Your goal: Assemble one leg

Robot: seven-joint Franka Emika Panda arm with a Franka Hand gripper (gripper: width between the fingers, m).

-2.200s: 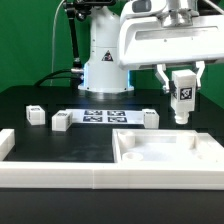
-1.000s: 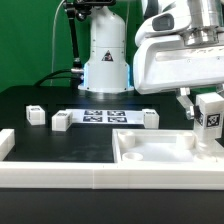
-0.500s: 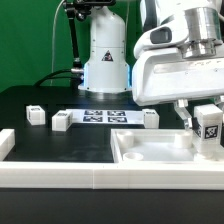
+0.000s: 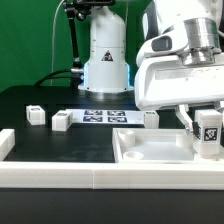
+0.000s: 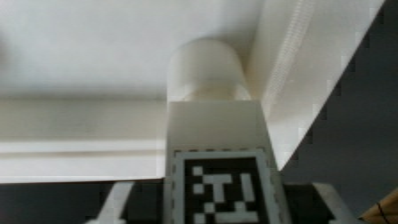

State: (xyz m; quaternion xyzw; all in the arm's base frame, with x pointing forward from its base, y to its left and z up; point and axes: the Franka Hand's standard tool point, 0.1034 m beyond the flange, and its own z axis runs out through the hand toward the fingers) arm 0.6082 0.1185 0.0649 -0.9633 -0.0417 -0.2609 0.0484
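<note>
My gripper (image 4: 207, 128) is shut on a white leg (image 4: 209, 134) with a black-and-white tag on its face. It holds the leg upright over the right end of the large white panel with raised rim (image 4: 150, 152), its lower end down at the panel. In the wrist view the leg (image 5: 210, 110) runs from between my fingers (image 5: 125, 200) down to the panel's inner corner (image 5: 107, 60). Three more legs lie on the table: one at the exterior view's left (image 4: 36, 115), one beside the marker board (image 4: 61, 122), one behind the panel (image 4: 150, 119).
The marker board (image 4: 103, 116) lies in front of the robot base (image 4: 105, 70). A white raised rim (image 4: 60, 176) runs along the table's front and up at the exterior view's left (image 4: 6, 142).
The gripper has carried the leg toward the exterior view's right and down, from above the panel to its right end. The other legs have not moved.
</note>
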